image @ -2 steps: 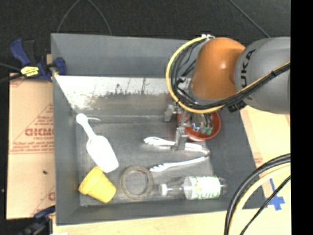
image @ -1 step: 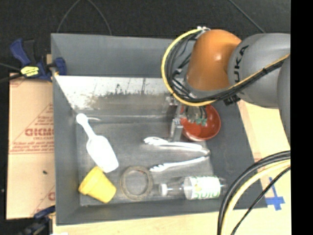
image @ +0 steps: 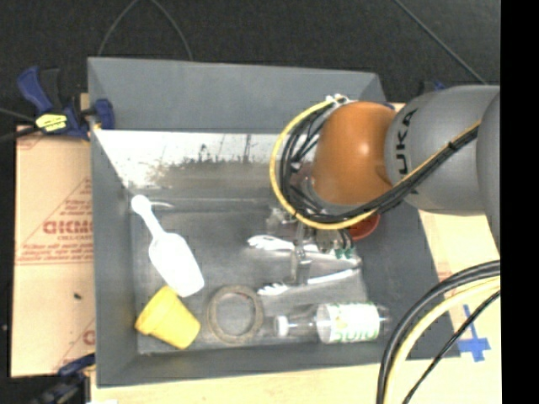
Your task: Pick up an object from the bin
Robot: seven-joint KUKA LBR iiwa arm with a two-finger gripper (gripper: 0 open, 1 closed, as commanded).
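The grey metal bin [image: 114, 251] has sloped walls and a scuffed floor. The KUKA arm [image: 446, 154] reaches in from the right, and its orange cover [image: 354, 150], ringed by black and yellow cables, hangs over the bin's upper right part. Below the cover the gripper [image: 300, 261] is down near the floor, right of the bin's middle. Its metal parts blur into what lies under it, so I cannot tell whether it is parted or closed. It stands over a small cluster of slim white plastic pieces. One of these, the white pronged piece [image: 268, 242], lies just to its left. Another, the long white stick [image: 307, 282], lies just below it, running left to right. To the far left a white plastic scoop [image: 173, 259] lies with its handle pointing up and left. A clear bottle with a green-printed label [image: 341, 322] lies on its side along the near wall. A yellow cup [image: 168, 318] rests tipped over in the near left corner, touching the scoop's bowl. A pale ring [image: 233, 312] lies flat between cup and bottle. A small red thing [image: 367, 226] peeks out under the cover's right edge.
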